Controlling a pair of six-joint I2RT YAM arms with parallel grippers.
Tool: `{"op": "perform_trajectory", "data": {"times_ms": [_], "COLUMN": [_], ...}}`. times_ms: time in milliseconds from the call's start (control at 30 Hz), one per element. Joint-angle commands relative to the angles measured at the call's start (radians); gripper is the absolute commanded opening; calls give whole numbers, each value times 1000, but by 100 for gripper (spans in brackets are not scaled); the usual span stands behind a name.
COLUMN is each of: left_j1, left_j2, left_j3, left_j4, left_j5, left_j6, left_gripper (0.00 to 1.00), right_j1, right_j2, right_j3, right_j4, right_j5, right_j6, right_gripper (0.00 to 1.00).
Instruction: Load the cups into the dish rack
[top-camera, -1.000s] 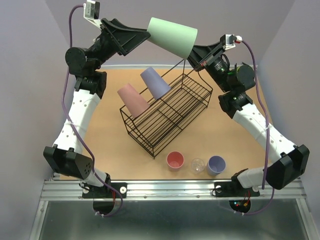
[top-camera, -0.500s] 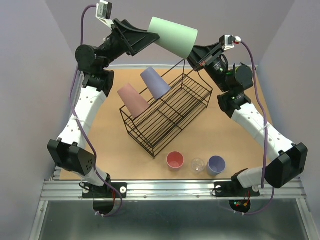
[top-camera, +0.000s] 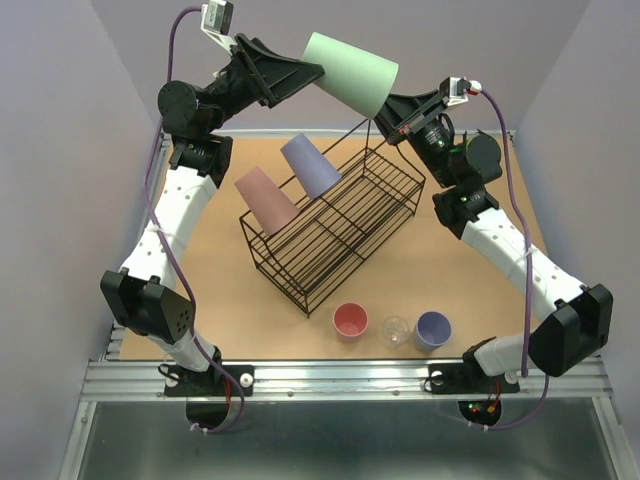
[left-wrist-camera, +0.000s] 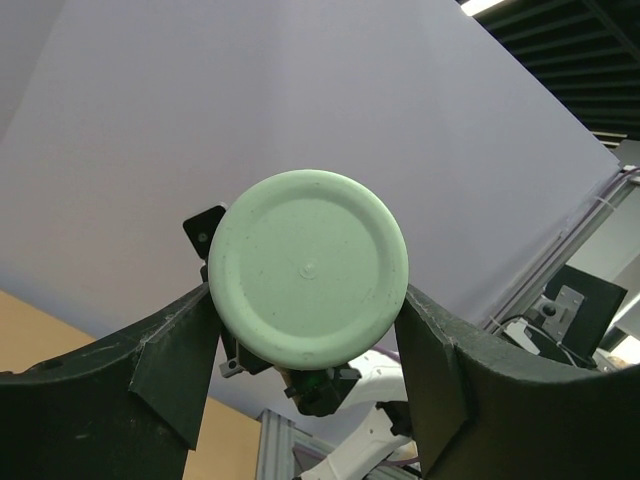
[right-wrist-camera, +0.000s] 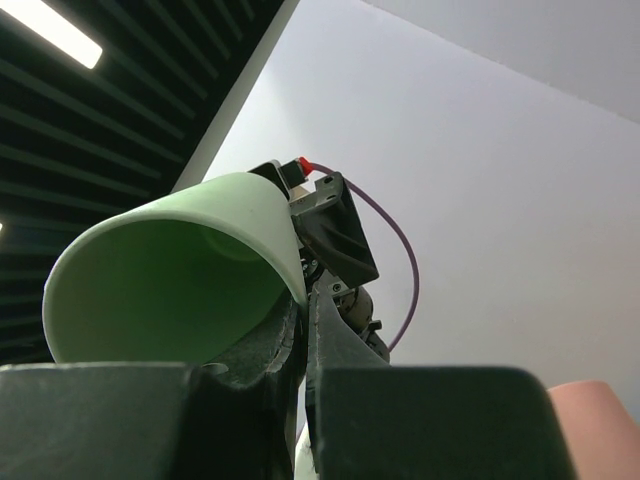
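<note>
The large green cup is held on its side high above the far end of the dish rack. My left gripper is shut on its base end; in the left wrist view both fingers press the sides of the round green base. My right gripper is shut on the rim, pinching the wall of the green cup. A large pink cup and a large lavender cup stand upside down, leaning, in the rack's left end.
A small pink cup, a tiny clear cup and a small lavender cup stand upright in a row on the tan table near its front edge, right of the rack's near corner. Purple walls enclose the table.
My left arm has swung right, bringing its gripper further onto the green cup's base. The cup and my right gripper have shifted only slightly.
</note>
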Motion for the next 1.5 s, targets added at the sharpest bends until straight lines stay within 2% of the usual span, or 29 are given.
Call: {"op": "perform_trajectory", "data": {"times_ms": [0,233,367,400,567,667,767,833,933,1033,1100,1333,1467], "left_j1": [-5,-5,-5,-5,-5,-5,-5,-5,-5,-3,-2,6,7], "left_j2": [-23,-27,-34,-35,-46,-52,-55,-60,-66,-75,-81,-95,-98], "left_j3": [64,56,56,56,50,44,36,32,27,21,18,9,0], "left_j4": [76,70,62,61,59,57,53,53,51,45,44,36,31], "left_j5": [3,12,20,23,30,30,32,35,38,38,41,50,57], "left_j6": [23,28,35,37,40,43,47,49,54,63,67,69,77], "left_gripper": [77,76,82,87,94,93,83,81,89,91,97,98,95], "right_j1": [-2,-2,-2,-2,-2,-2,-2,-2,-2,-2,-2,-8,-11], "right_j2": [-20,-11,-13,-13,-17,-19,-19,-19,-16,-14,-17,-10,-8], "right_j3": [-24,-17,-25,-30,-40,-44,-44,-40,-31,-30,-36,-28,-25], "right_j4": [36,33,33,33,33,33,34,34,36,35,36,38,42], "right_j5": [-21,-13,-12,-10,-2,5,18,25,30,28,33,39,39], "right_j6": [-16,-15,-15,-13,-10,-6,2,5,7,8,11,14,19], "right_gripper": [0,1,0,0,0,0,0,0,0,0,0,0,0]}}
